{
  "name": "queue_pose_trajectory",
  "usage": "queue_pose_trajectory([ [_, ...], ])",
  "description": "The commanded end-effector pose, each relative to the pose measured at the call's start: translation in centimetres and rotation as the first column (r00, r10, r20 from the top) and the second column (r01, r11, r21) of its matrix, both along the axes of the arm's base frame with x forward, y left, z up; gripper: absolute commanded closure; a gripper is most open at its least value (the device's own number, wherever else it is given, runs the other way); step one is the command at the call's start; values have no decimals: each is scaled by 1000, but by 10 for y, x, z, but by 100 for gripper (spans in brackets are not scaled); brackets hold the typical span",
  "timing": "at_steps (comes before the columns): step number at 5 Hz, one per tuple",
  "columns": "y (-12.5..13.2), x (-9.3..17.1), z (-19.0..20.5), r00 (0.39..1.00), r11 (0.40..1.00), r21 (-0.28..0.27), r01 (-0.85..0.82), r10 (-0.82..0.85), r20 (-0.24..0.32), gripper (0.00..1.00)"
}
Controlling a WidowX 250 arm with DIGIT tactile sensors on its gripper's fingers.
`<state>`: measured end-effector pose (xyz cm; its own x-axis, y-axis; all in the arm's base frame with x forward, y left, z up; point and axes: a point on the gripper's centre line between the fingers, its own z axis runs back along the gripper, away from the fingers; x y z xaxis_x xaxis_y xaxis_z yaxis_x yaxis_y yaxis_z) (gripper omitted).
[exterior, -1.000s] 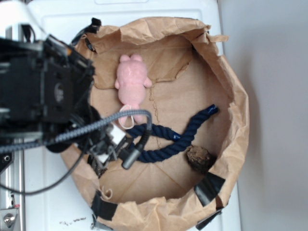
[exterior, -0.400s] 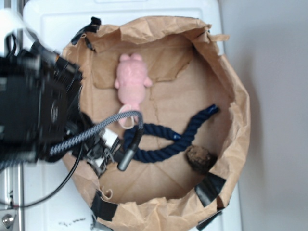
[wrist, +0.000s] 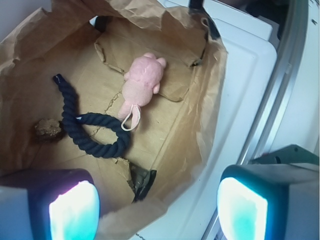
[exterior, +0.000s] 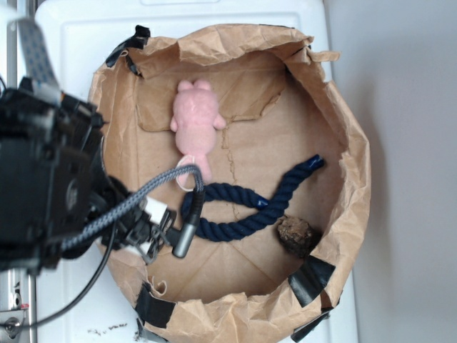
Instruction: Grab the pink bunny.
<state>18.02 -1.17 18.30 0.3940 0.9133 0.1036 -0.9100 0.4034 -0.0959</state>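
While your gripper hangs wide open, the paper bag holds the pink bunny at 11 o'clock, rope and a brown lump at 5; arm hides its left rim.

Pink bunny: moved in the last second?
No. The pink bunny lies where it did against the paper bag's floor creases; only the arm shifted left.
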Motion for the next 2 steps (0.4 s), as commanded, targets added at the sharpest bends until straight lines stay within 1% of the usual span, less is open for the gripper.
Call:
queue_pose_trajectory([
  [1,-23,13,12,985,986,-23,-167,167,36,0],
  [2,-15,15,11,977,977,-32,-212,213,26,0],
])
